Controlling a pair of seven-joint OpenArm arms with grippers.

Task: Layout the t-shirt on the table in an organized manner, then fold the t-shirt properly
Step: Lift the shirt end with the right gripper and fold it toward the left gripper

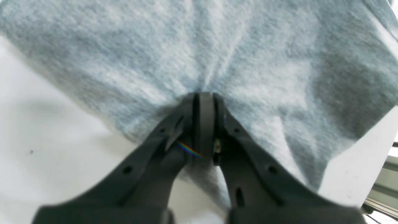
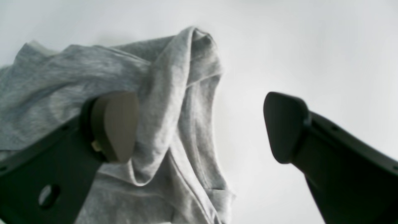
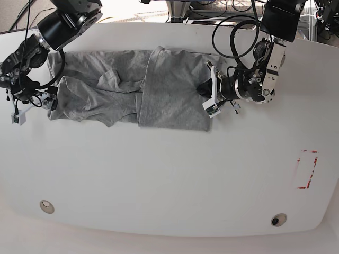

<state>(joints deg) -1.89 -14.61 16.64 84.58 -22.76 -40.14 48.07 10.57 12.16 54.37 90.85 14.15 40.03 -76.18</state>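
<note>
T-shirt (image 1: 217, 56) fills the left wrist view, soft heather-grey cloth puckering into creases right where the left end effector (image 1: 203, 98) is pinched tight on its edge, white desk (image 1: 37, 130) beneath. Over to the right wrist view: the right end effector (image 2: 199, 124) stands wide apart, nothing held, a limp bunched sleeve or corner drooping between its pads. From the base view, the shirt lies crumpled along the far side of the desk, left half rumpled, right half flatter. Light, floppy stuff, I'd say; best taken at hems and corners, since it will sag anywhere else.
</note>
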